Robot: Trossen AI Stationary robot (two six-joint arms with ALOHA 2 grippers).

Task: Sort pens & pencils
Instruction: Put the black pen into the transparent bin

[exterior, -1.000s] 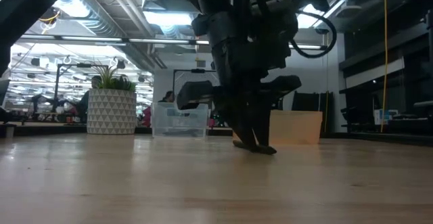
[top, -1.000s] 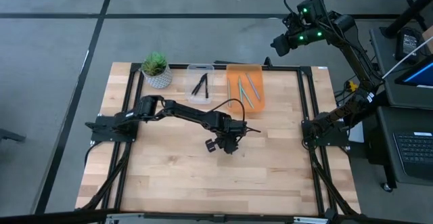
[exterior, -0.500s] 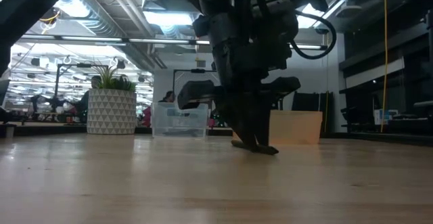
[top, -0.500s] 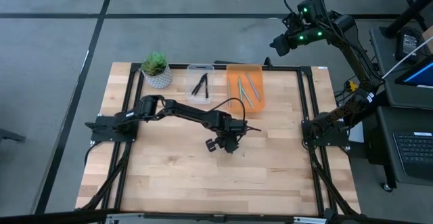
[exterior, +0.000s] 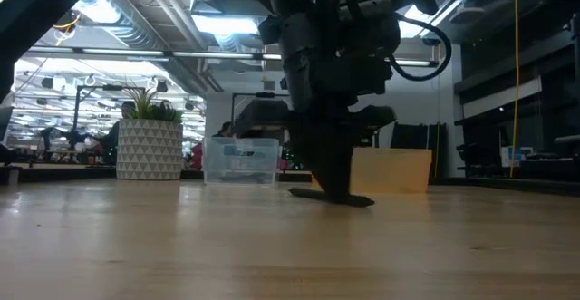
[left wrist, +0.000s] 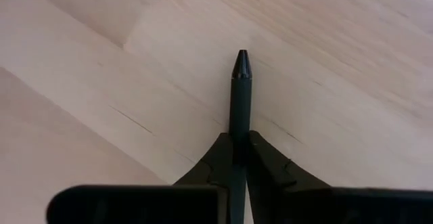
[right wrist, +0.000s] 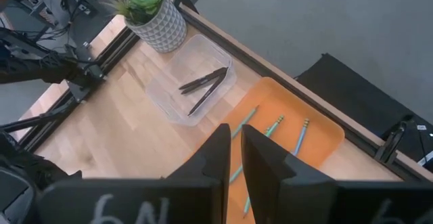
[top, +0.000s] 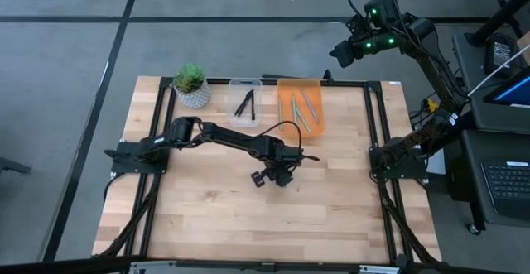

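Sorting is nearing its end: three black pens (right wrist: 203, 85) are lying in the clear box (right wrist: 177, 105), four teal pencils (right wrist: 274, 126) in the orange tray (right wrist: 325, 139). Left gripper (left wrist: 238, 143) is pinching the last black pen (left wrist: 239, 99) at mid-table; right gripper (right wrist: 233, 158), closed and empty, is waiting high.

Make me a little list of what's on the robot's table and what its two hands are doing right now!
left gripper: down at the middle of the table, fingers shut on a black pen that lies on the wood
right gripper: raised off beyond the table's far right corner, holding nothing
clear bin: far edge, three black pens inside
orange tray: right beside the clear bin, four teal-green pencils inside
potted plant: far left corner, beside the clear bin
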